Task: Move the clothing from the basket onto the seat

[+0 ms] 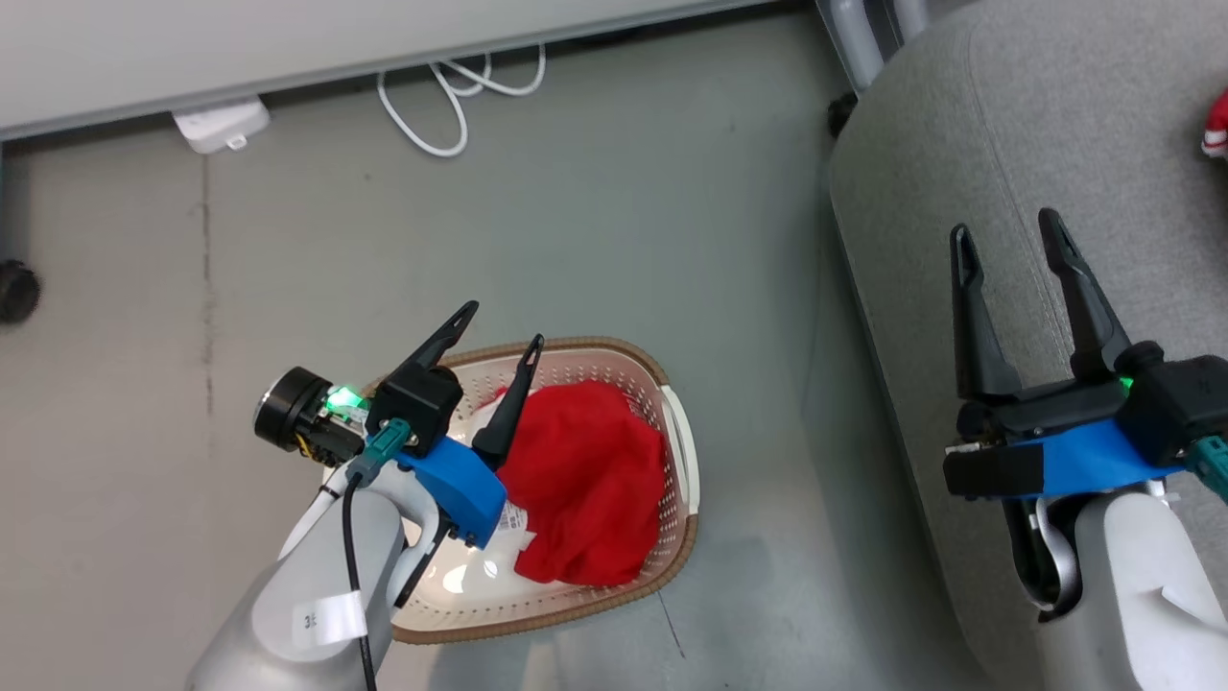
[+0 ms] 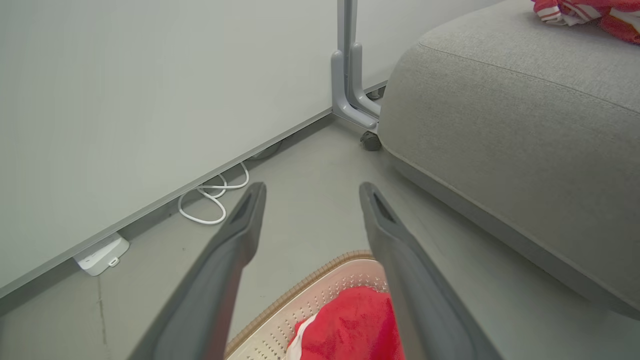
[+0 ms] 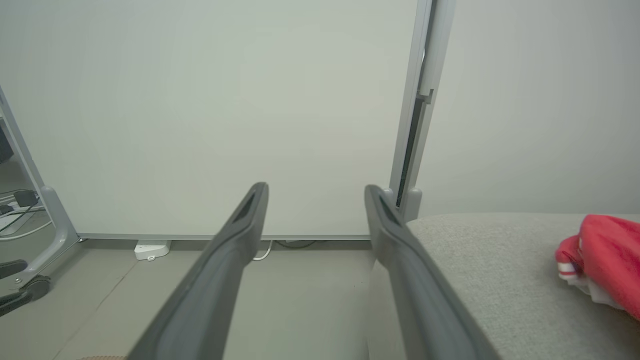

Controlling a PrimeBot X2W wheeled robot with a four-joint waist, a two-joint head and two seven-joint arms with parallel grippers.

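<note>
A crumpled red garment [image 1: 585, 480] lies in the cream perforated basket [image 1: 683, 451] on the floor; it shows again as red cloth [image 2: 350, 327] low in the left wrist view. My left gripper [image 1: 504, 328] hovers open above the basket's left part, holding nothing. Another red garment with striped trim [image 3: 605, 260] rests on the grey seat [image 1: 1007, 144]; its edge [image 1: 1216, 125] peeks in at the far right of the head view and its folds [image 2: 585, 12] show at the top right of the left wrist view. My right gripper [image 1: 1007, 230] stands open and empty over the seat's left side.
A pale wall panel [image 1: 288, 48] runs along the back, with a white cable loop [image 1: 451, 106] and a white power block [image 1: 223, 125] at its foot. A grey frame leg with a caster [image 2: 370, 140] stands beside the seat. Grey floor [image 1: 624, 221] lies between basket and wall.
</note>
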